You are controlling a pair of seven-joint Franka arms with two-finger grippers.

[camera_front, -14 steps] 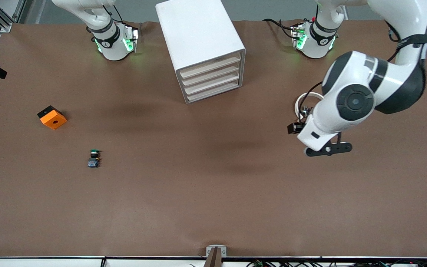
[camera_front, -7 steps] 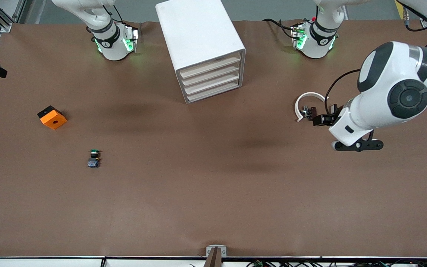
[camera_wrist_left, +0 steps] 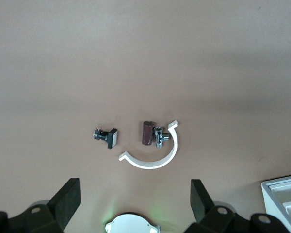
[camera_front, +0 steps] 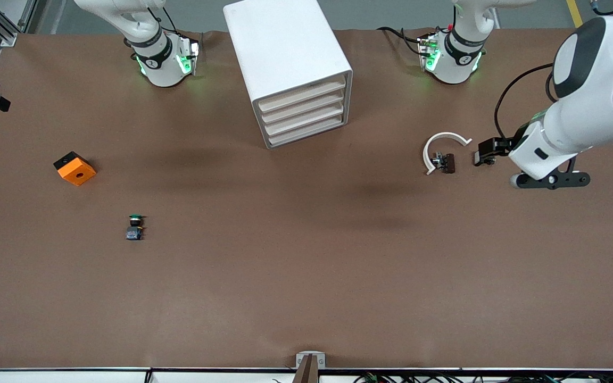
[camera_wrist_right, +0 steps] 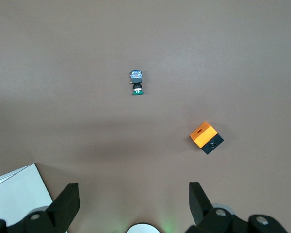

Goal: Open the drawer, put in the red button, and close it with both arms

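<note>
Under the left hand (camera_wrist_left: 133, 194), on the counter (camera_front: 306, 276), lie three small parts: a white curved clip (camera_wrist_left: 153, 156), a dark reddish-brown piece (camera_wrist_left: 146, 132) touching a bit of metal inside the clip's curve, and a small silver part with a black cap (camera_wrist_left: 106, 137) just beside them. The left hand's fingers (camera_wrist_left: 68, 199) are spread and hold nothing.

Right hand (camera_wrist_right: 133, 194): also spread and empty, high over the right arm's end of the counter. Below it are a green button (camera_wrist_right: 137, 82) and an orange box (camera_wrist_right: 206, 138), well apart.

Red button: no clear red cap visible in any view.

Drawer cabinet (camera_front: 296, 69): all four drawers look shut.

Step in hand, as judged: the end, with the drawer shut and the left hand drawing back to rest. The next move calls only for the left hand to go on drawing back, up and away, while the right stays at rest.
</note>
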